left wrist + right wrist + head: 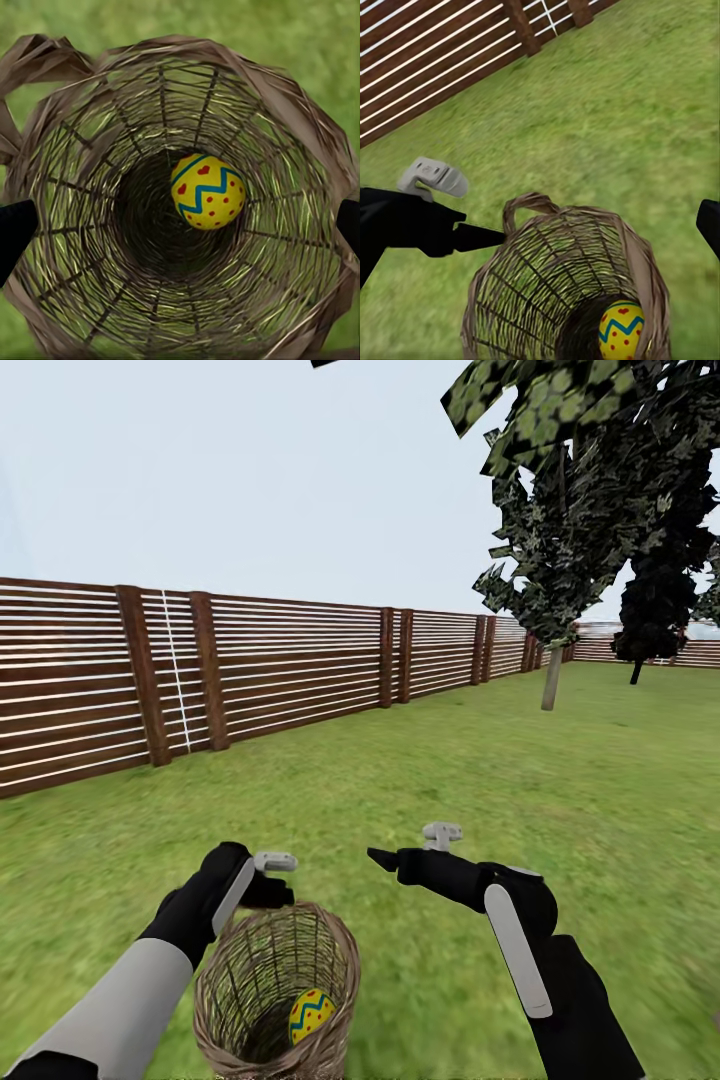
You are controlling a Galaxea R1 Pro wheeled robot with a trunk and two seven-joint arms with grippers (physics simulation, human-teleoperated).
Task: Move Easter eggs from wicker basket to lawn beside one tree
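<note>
**Yellow egg sat alone in the wicker basket**

Yellow with red dots and a blue-green zigzag, one Easter egg (208, 192) lay down at the bottom of the wicker basket (275, 985), off to one side against the weave. It was the only egg I could spot in there. The basket stood on the lawn (450, 760) right in front of the robot, its braided rim and the arch of its handle (529, 204) pretty clear from the right wrist camera.

The left hand (272, 875) hovered just above the basket's rim, on the far side. From its own camera the two dark fingertips (15, 229) sat wide apart at either edge of the frame, looking straight down into the opening, so it was spread and holding nothing.

The right hand (405, 855) hung near the basket's right over the grass, not touching anything. Its fingers looked spread too, nothing between them.

Further out, a brown slat fence (200, 680) ran along the lawn's edge, and a thin-trunked tree (552, 678) with dark foliage stood well away to the right, with a darker one (655, 610) behind it.
</note>
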